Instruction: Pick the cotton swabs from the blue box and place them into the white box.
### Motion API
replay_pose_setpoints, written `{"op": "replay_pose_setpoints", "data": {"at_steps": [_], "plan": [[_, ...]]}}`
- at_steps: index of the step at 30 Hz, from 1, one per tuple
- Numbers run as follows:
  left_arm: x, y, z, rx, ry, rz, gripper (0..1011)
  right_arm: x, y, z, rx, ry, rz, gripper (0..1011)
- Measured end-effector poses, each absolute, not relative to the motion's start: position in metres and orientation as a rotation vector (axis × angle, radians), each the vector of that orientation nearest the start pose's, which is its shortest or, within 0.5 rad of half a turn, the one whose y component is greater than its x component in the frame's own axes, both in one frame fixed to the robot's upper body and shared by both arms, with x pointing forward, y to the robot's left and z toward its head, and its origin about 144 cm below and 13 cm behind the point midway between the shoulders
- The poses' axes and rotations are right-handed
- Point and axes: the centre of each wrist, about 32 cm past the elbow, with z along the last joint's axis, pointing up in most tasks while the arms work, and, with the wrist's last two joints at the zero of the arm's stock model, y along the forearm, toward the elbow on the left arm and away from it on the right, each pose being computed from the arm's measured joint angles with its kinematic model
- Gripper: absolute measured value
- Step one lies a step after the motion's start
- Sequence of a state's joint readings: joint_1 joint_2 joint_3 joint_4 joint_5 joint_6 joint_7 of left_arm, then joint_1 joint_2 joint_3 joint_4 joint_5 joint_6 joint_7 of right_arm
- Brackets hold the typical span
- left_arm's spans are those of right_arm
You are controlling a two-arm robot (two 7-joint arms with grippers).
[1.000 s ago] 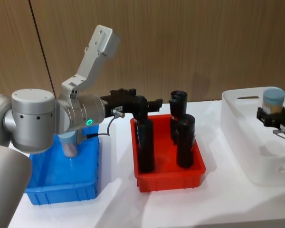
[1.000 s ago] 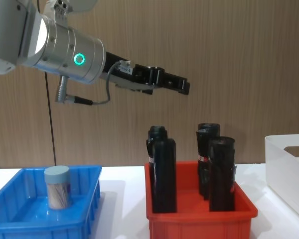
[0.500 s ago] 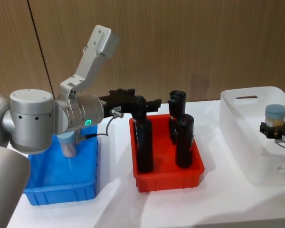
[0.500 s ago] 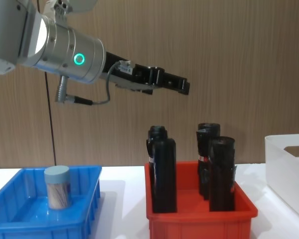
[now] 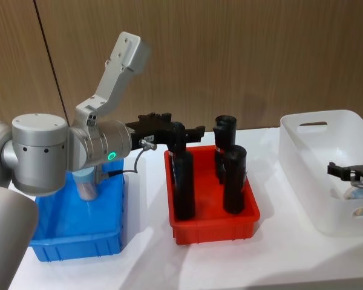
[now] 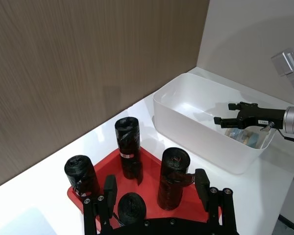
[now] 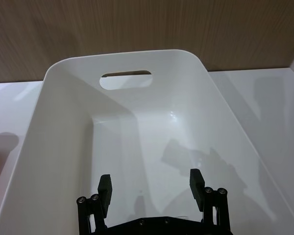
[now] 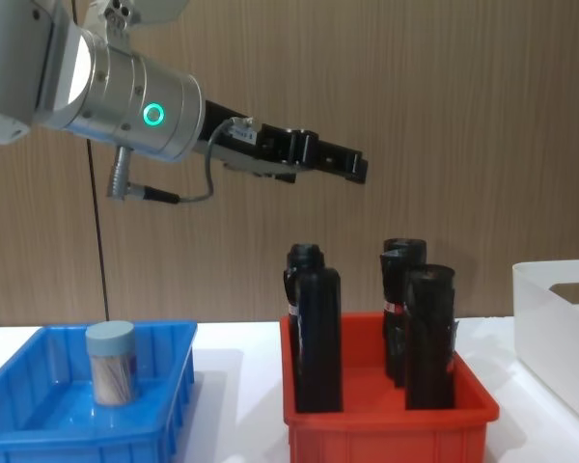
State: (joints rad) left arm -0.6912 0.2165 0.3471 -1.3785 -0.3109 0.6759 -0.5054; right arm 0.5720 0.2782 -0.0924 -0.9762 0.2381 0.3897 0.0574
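Observation:
One jar of cotton swabs [image 5: 86, 184] [image 8: 111, 362] stands upright in the blue box [image 5: 78, 241] [image 8: 179, 405], partly behind my left arm. Another jar [image 6: 247, 136] [image 5: 357, 193] rests on the floor of the white box [image 5: 308, 157] [image 6: 196, 132] [image 7: 63, 122] [image 8: 550, 318]. My right gripper [image 5: 353, 171] [image 6: 228, 113] [image 7: 150, 186] hangs open just above that jar, inside the box, holding nothing. My left gripper [image 5: 190, 130] [image 8: 352, 166] [image 6: 156, 185] hovers open and empty high over the red bin.
A red bin [image 5: 215, 226] [image 8: 386, 434] with four tall black bottles [image 5: 183, 181] [image 8: 314, 333] stands between the two boxes. A wood-panelled wall runs close behind the white table. A thin dark seam in the wall runs down at the left.
My right gripper came down into the white box with the jar and let go of it; its fingers now stand open. The left arm has not moved.

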Motion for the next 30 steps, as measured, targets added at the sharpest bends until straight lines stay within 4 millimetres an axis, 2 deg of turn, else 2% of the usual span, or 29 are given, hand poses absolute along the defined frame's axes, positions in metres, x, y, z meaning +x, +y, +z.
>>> {"op": "replay_pose_setpoints", "data": {"at_steps": [14, 30], "plan": [[0.603, 0.198, 1.338, 0.252, 0.159, 0.8, 1004, 0.598, -0.335, 1.197, -0.27, 0.245, -1.591, 1002], [0.603, 0.198, 1.338, 0.252, 0.159, 0.8, 1004, 0.571, -0.329, 1.216, -0.096, 0.092, -1.595, 1002]]}}
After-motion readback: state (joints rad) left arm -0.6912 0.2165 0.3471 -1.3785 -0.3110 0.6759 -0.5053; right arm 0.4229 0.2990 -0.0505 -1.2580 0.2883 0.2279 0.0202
